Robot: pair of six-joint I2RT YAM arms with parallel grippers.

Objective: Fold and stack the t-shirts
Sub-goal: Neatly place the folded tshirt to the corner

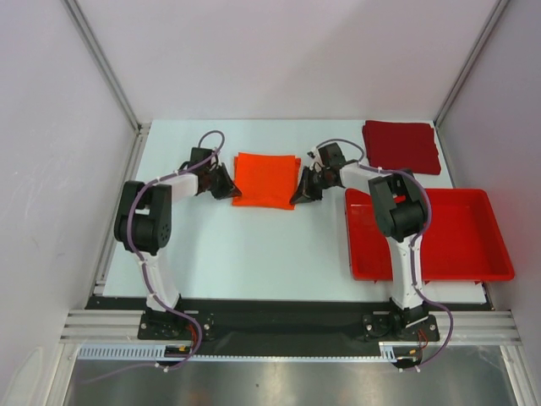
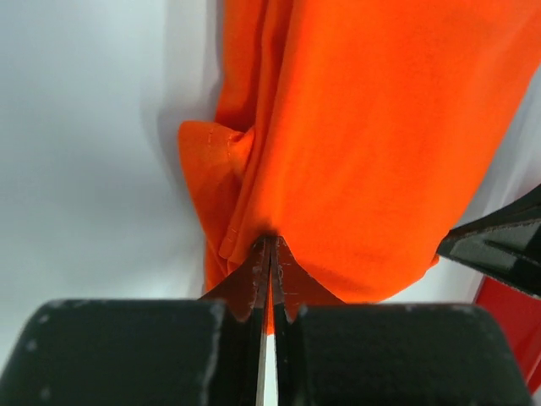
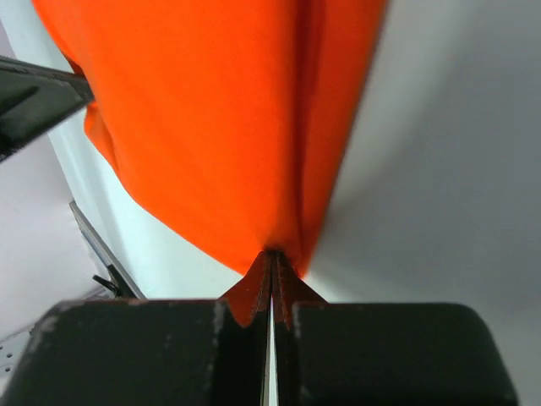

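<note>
Orange t-shirt (image 1: 265, 179) is clenched by my left end effector (image 1: 231, 189) and right end effector (image 1: 298, 195), while one dark red t-shirt (image 1: 401, 145) lies apart.

I can read no text, label, brand, number or sign on any of my three feeds (top view and both wrist views alike).
</note>
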